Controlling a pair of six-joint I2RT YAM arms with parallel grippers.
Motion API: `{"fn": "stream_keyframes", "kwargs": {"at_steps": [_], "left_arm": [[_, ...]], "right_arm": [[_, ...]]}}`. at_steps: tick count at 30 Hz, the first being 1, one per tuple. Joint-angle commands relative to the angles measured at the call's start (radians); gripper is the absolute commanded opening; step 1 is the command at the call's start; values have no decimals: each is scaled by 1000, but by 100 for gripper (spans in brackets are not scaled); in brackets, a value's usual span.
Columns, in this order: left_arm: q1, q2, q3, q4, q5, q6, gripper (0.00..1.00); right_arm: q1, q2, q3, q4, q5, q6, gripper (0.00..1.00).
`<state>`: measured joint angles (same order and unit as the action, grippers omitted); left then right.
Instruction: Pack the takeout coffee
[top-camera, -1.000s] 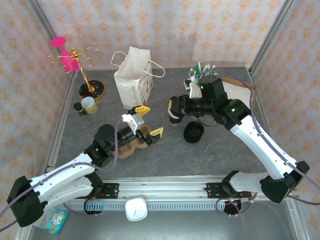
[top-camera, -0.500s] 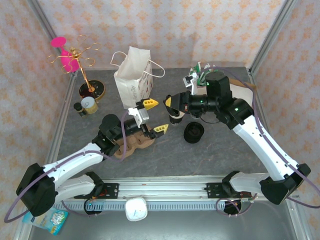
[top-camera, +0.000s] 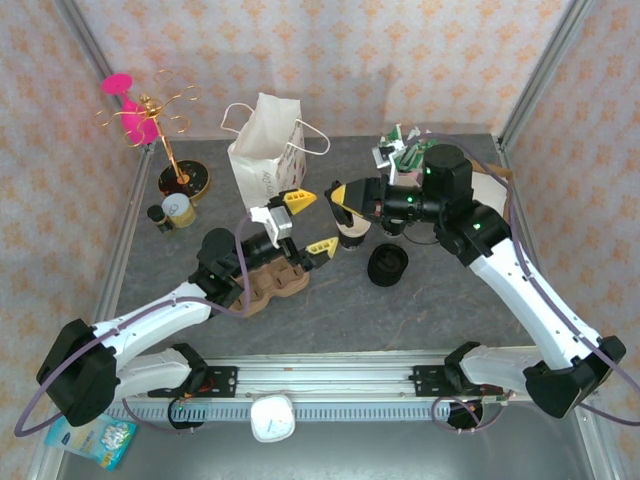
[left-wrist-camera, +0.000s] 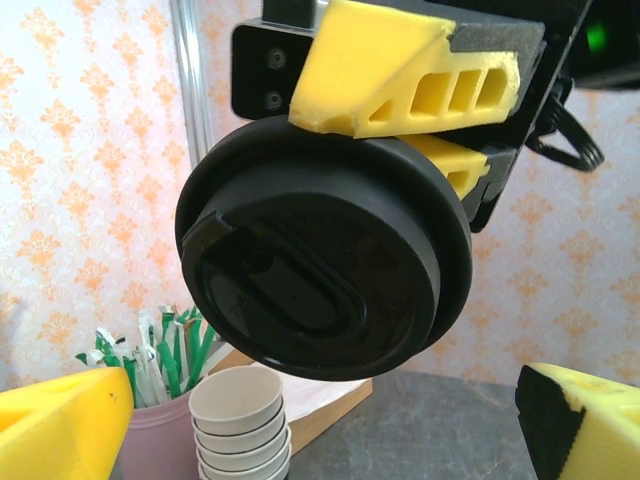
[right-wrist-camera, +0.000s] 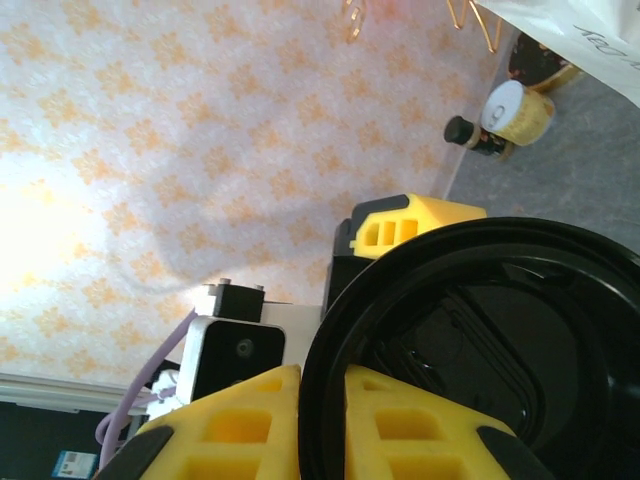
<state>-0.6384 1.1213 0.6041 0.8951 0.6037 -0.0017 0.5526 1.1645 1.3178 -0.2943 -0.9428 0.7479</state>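
**Item 1, right pincer**: closed thin on the rim of a black lid. I hold the lid on edge, above and to the right of the cup carrier, with its top face turned toward the carrier.

**Item 2, left pincer**: spread wide and holding nothing. It hovers over the carrier's far right corner, near the lid.

**Item 3, takeout coffee**: stands on the table just right of the carrier's far end, beneath my right fingers and in no carrier hole. It is partly hidden, so I cannot tell whether it is filled.

**Item 4, pile of lids**: on the table farther right of the carrier, beyond the cup.

**Hazards, as I judge them:**
- My grip is on the rim only, so the lid may swivel or slip out as I turn it flat.
- A lid brought down tilted would catch one side of the cup mouth and fail to seat.
- Nothing steadies the cup, so pressing off-centre could tip or shove it and spill whatever it holds.
- My left fingers are open close to the lid, and a careless approach could knock it from the right pincer.
- A loosely seated lid could come off on the way into the carrier.
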Motion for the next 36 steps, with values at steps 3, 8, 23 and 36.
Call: {"fn": "stream_keyframes", "kwargs": {"at_steps": [3,8,23,36], "left_arm": [[5,21,56,29,30,-158,99],[5,47,83,44,69,-157,99],[6,54,103,114,151,-130,89],[5,71,130,138,155,-148,86]], "right_arm": [[-6,-36,-24,135,-21,71,15],[-6,-41,-29,146,-56,77,15],[-6,-60,-40,105,-113,38,15],[-6,-62,-47,124,-128,45,15]]}}
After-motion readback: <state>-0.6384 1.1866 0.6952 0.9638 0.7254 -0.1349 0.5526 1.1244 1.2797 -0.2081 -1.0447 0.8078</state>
